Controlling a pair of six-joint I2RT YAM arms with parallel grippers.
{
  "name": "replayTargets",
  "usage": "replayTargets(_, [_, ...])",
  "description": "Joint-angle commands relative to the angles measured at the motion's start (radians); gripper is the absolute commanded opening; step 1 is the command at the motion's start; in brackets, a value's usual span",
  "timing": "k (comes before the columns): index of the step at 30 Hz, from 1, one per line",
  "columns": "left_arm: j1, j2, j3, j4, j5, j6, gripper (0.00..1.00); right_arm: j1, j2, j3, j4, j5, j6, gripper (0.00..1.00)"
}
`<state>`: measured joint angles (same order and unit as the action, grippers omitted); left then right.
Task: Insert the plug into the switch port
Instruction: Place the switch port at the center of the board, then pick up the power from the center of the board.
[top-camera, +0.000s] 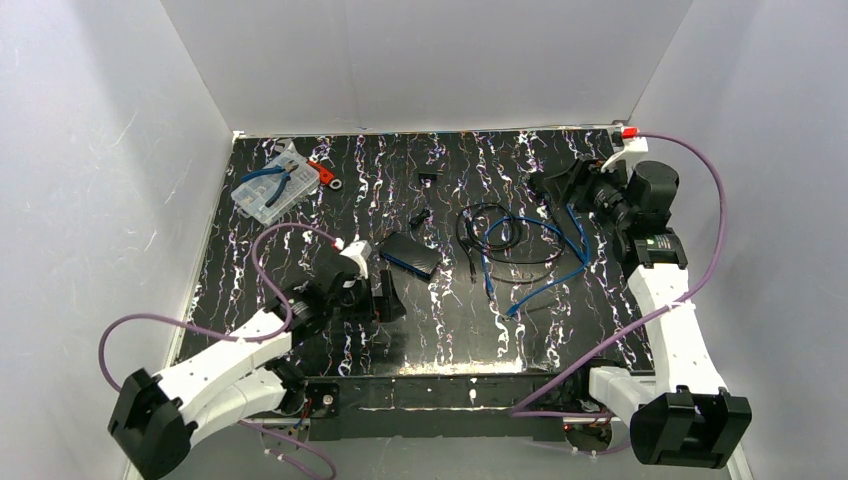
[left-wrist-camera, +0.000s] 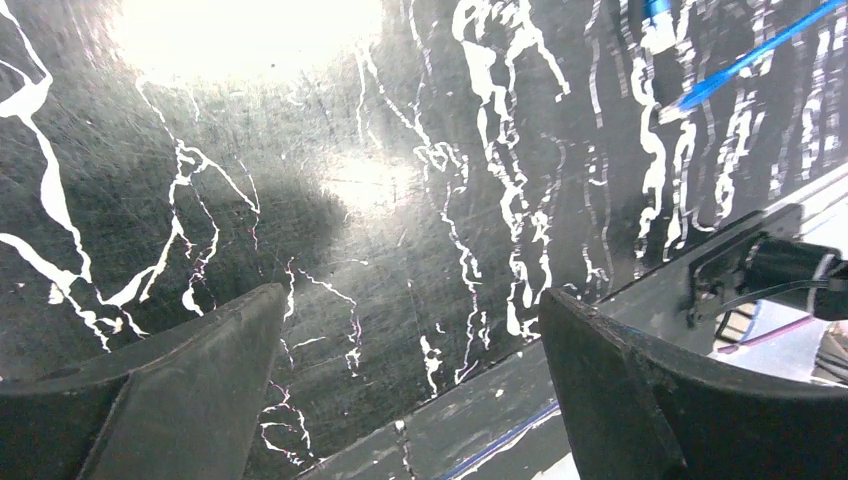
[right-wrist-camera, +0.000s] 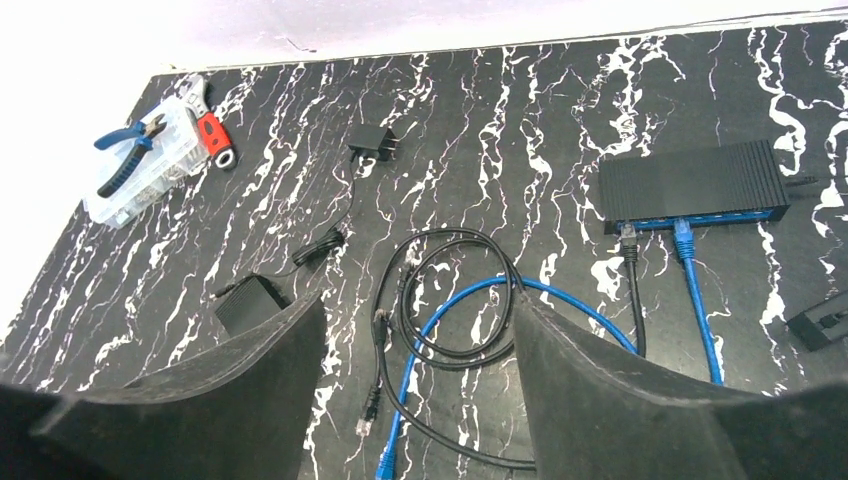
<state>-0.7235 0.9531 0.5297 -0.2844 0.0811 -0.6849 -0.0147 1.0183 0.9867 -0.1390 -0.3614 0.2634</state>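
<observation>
At the near edge of the table (top-camera: 440, 340), the left arm (top-camera: 230, 365) reaches a short way in. The left gripper (top-camera: 387, 297) hangs low over the marbled black top, near the switch (top-camera: 410, 254). Its wrist view shows both fingers (left-wrist-camera: 200, 380) spread wide with only bare table between them, so it grasps nothing. A blue cable (left-wrist-camera: 745, 62) crosses that view's upper right corner, its end blurred against the white veining.

Farther in, the blue cable and a black cable (right-wrist-camera: 635, 300) lie in loose, overlapping loops between the switch and the right gripper (top-camera: 558, 185). From above they are too thin to trace to the switch. The right wrist view shows one black end and one blue end meeting a second switch's blue port strip. Whether they are fully seated cannot be told. Two other ends lie loose on the table, well apart from the switch: a black plug (right-wrist-camera: 368, 412) and a blue plug (right-wrist-camera: 385, 462). The blue plug is partly cut off at the bottom edge.

The right gripper's fingers (right-wrist-camera: 640, 400) stand apart and hold nothing. The cables seen through the gap lie on the table below. The fingers hide both lower corners of that view, and a black piece (right-wrist-camera: 820, 320) at its right edge is cut off, too little of it showing to name.

Beyond the cables sits a small adapter (top-camera: 428, 176). Toward the back left corner is a clear box (top-camera: 268, 200) with blue-handled pliers (top-camera: 268, 178) on top and a red tool (top-camera: 322, 172) just beside it.
</observation>
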Motion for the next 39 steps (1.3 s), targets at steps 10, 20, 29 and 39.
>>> replayTargets(10, [-0.002,-0.331,-0.007,-0.066,-0.171,0.046,0.98,0.004,0.137,-0.020,0.077,-0.177,0.099,0.80])
replayTargets(20, [-0.003,-0.318,0.053,-0.175,-0.268,0.069,0.98,0.283,0.198,0.066,-0.039,-0.104,-0.049,0.80])
replayTargets(29, [-0.002,-0.364,0.012,-0.167,-0.259,0.056,0.98,0.447,0.393,0.236,-0.112,0.058,-0.075,0.79])
replayTargets(39, [-0.002,-0.406,0.003,-0.190,-0.281,0.059,0.98,0.542,0.682,0.451,-0.127,0.245,0.083,0.77])
